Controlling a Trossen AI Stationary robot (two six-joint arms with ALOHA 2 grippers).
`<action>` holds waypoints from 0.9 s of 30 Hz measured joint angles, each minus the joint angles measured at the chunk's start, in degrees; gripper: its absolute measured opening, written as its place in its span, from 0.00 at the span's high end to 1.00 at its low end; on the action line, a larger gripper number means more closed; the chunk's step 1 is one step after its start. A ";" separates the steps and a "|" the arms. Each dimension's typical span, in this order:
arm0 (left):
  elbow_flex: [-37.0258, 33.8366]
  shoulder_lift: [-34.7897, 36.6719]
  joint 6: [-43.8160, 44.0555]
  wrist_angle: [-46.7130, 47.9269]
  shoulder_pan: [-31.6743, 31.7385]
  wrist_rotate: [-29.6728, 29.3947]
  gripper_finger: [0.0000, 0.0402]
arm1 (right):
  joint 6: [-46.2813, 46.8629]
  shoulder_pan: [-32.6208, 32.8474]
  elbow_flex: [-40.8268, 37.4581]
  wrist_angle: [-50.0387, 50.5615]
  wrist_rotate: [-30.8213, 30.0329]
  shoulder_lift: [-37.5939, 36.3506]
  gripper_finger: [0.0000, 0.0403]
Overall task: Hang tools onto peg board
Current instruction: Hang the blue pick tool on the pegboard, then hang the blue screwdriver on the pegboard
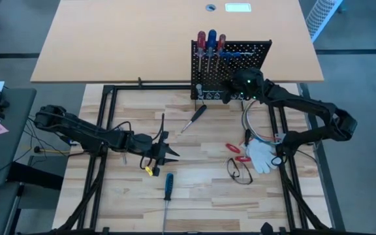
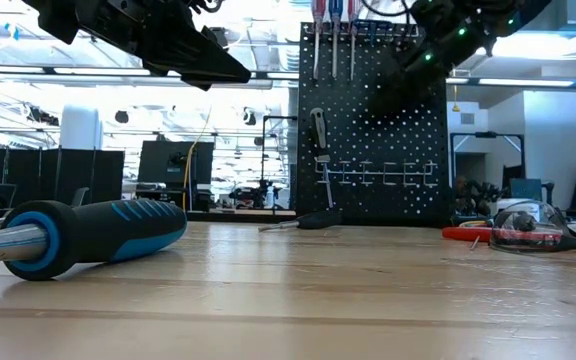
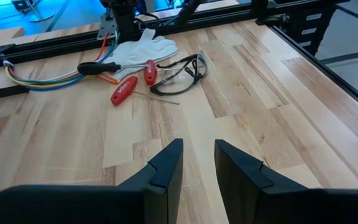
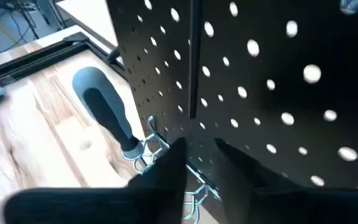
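The black peg board stands upright at the table's far edge. Three screwdrivers with red and blue handles hang from its top. A grey-handled tool stands in a ring holder at its bottom left. My right gripper is open, close in front of the board's lower part, below a hanging steel shaft, with nothing between its fingers. A black screwdriver, a blue-handled screwdriver and red-handled tools lie on the table. My left gripper hovers open above the table's left middle, holding nothing.
A white glove and safety glasses lie at the table's right, beside a bundle of coloured cables. A black frame borders the table. The black screwdriver lies between the two grippers.
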State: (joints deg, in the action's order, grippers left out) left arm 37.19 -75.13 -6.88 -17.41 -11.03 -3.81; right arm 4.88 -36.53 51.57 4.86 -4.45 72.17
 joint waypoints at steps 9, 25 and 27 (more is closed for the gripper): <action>0.00 0.00 0.09 0.11 -0.33 0.00 0.78 | -3.93 0.44 0.13 11.75 -0.20 -5.79 0.40; 0.00 0.00 3.76 9.25 -1.80 -7.18 0.78 | 0.25 34.92 -24.14 -2.63 -0.23 -15.73 0.42; 0.00 0.00 6.25 14.78 -2.41 -7.25 0.78 | 3.08 39.69 -29.17 -13.72 -0.90 -13.76 0.42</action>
State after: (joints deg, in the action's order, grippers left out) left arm 37.19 -75.13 -0.63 -2.64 -13.44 -11.07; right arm 7.97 3.15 22.40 -8.86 -5.35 58.40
